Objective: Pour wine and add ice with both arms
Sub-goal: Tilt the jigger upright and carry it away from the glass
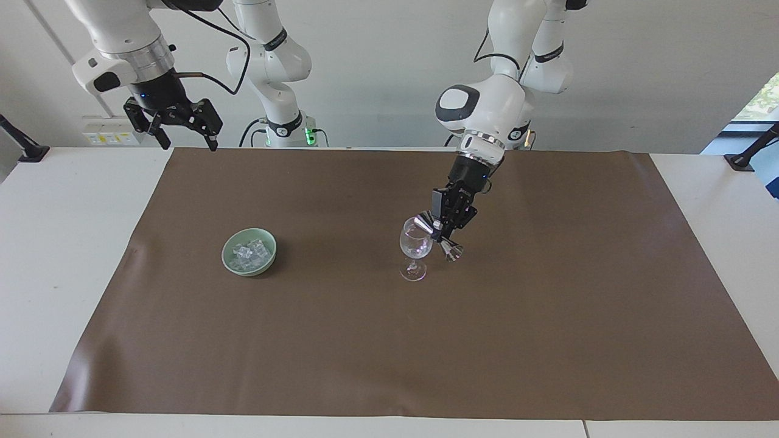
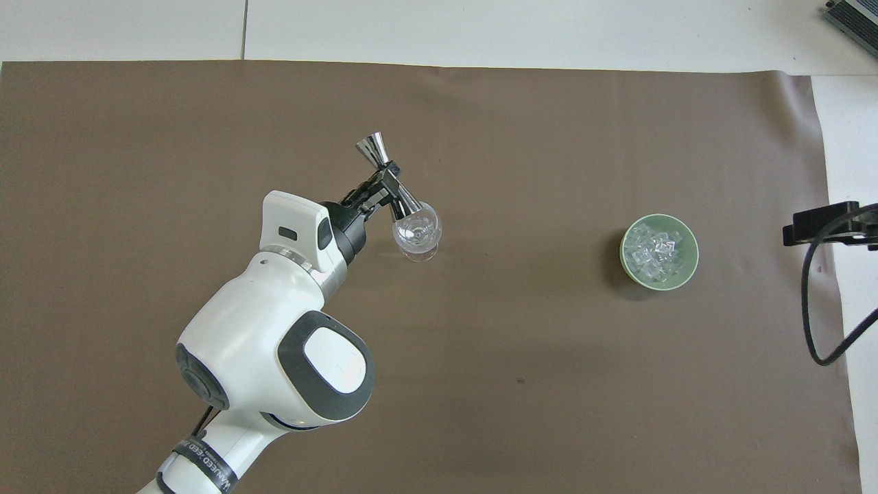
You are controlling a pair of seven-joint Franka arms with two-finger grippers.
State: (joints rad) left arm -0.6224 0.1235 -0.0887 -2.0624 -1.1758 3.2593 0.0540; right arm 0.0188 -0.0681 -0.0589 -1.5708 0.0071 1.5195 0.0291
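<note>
A: Left gripper (image 1: pixel 442 231) status?

B: Clamped tight on the waist of a steel jigger (image 1: pixel 439 236), held tilted. One cone's mouth sits at the rim of the wine glass (image 1: pixel 415 249), the other cone sticks out away from the glass, toward the left arm's end of the table.

A: Glass position?

B: Upright on the brown mat (image 1: pixel 548 340), right under the jigger's lower cone. In the overhead view the cone overlaps the bowl of the glass (image 2: pixel 416 233), with the gripper (image 2: pixel 385 180) just beside it.

A: Any liquid in it?

B: Can't tell, only clear glints inside.

A: Ice?

B: Ice (image 1: pixel 248 255) all in the pale green bowl (image 1: pixel 266 265), well apart from the left gripper, toward the right arm's end of the mat. Same in the overhead: cubes (image 2: pixel 655 249) piled in the bowl (image 2: pixel 689 267).

A: Right gripper (image 1: pixel 186 139)?

B: Waiting, fingers spread wide, holding nothing. It hangs high over the table edge by its own base, well clear of the bowl. At the right edge in the overhead view.
</note>
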